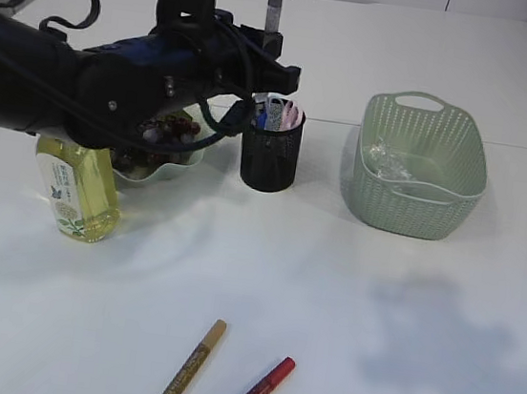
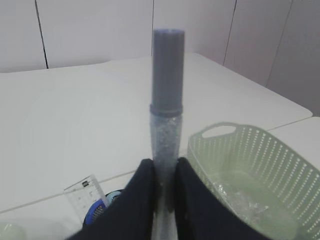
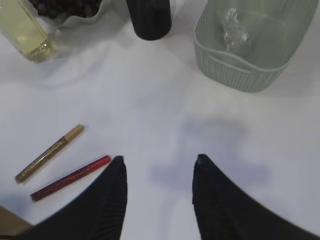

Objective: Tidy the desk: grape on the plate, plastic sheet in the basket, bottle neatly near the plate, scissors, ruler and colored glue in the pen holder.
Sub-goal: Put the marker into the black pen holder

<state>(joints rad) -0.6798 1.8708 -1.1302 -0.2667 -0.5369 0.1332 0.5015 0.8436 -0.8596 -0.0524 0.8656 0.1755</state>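
At far left on the white desk point(image 1: 266, 255), a bottle point(image 1: 79, 192) of yellow liquid stands upright just beside a white plate point(image 1: 166, 168) of dark grapes point(image 1: 171, 131); the black left arm crosses in front of both and hides much of them. The left pincer point(image 2: 165, 180) is clamped on a grey-capped glitter glue stick point(image 2: 167, 105), held upright above the black mesh pen holder point(image 1: 271, 155); the stick's lower end is cut off below the fingers point(image 2: 142, 195). The holder already carries a clear ruler point(image 2: 85, 196), blue-handled scissors point(image 2: 97, 212) and other items too crowded to tell apart. To its right, well apart, a pale green basket point(image 1: 417, 201) holds a crumpled clear plastic sheet point(image 1: 384, 159), hard to make out against the weave. Near the front edge lie a gold glue pen point(image 1: 189, 369) and a red glue pen point(image 1: 257, 390), both partly cut off in the exterior view. The right pincer point(image 3: 159, 170) hovers with its jaws apart over bare desk, holding nothing.
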